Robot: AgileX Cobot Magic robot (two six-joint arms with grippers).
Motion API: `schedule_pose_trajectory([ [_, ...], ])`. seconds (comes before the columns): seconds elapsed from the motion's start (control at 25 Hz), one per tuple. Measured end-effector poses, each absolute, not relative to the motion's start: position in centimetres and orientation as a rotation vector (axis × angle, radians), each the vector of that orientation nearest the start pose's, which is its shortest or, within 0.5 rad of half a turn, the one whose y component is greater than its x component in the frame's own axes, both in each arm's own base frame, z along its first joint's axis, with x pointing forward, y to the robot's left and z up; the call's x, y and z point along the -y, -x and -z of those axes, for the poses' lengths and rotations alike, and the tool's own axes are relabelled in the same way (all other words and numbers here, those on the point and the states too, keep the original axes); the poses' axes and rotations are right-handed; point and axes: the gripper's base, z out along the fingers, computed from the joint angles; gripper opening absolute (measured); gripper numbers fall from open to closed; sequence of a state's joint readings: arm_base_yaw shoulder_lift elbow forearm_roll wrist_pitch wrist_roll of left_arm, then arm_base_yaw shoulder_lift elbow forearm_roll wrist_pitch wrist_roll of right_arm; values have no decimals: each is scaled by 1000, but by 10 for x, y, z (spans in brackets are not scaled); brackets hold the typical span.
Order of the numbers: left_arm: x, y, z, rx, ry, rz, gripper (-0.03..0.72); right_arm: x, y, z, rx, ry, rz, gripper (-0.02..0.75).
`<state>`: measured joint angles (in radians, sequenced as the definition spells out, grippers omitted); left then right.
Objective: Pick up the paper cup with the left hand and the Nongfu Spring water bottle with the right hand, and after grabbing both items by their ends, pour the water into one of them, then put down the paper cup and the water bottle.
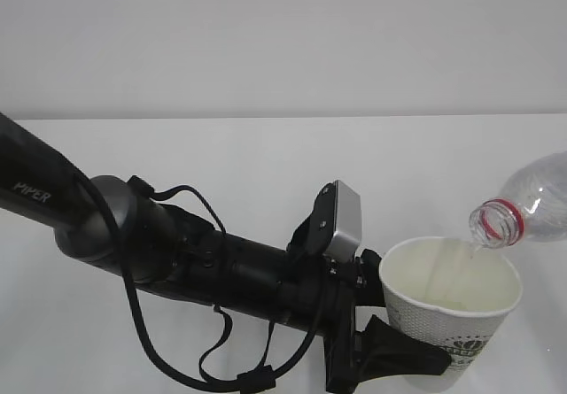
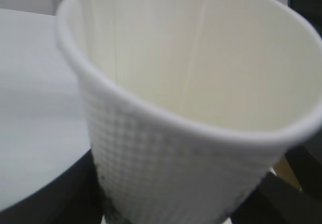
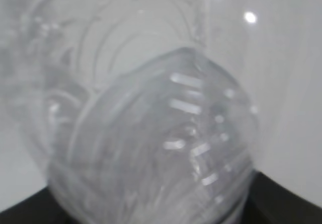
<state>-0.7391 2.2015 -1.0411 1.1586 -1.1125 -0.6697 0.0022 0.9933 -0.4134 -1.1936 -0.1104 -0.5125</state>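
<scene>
The white paper cup (image 1: 447, 298) stands upright at the lower right, its dark logo low on the side. My left gripper (image 1: 423, 357) is shut on its lower part. In the left wrist view the paper cup (image 2: 191, 108) fills the frame, with black fingers (image 2: 43, 199) on both sides of its base. The clear Nongfu Spring water bottle (image 1: 539, 201) lies tilted, its red-ringed mouth (image 1: 496, 223) just above the cup's right rim. A thin trickle of water (image 1: 476, 249) seems to run from the mouth into the cup. My right gripper (image 3: 156, 215) is shut on the bottle's ribbed bottom end (image 3: 151, 148).
The left arm (image 1: 133, 235), lettered PIPER, stretches from the left edge across the white table (image 1: 266, 159), with loose black cables (image 1: 177, 363) hanging under it. A silver-grey box (image 1: 341, 221) sits above the wrist. A plain white wall stands behind the table.
</scene>
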Motion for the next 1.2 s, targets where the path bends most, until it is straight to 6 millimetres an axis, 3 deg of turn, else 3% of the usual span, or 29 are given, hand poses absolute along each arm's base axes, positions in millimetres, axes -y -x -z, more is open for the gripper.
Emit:
schedule_pose_trajectory([
  [1.2, 314, -234, -98, -1454, -1402, 1336, 485, -10, -191, -242, -1363, 1679, 947, 421],
])
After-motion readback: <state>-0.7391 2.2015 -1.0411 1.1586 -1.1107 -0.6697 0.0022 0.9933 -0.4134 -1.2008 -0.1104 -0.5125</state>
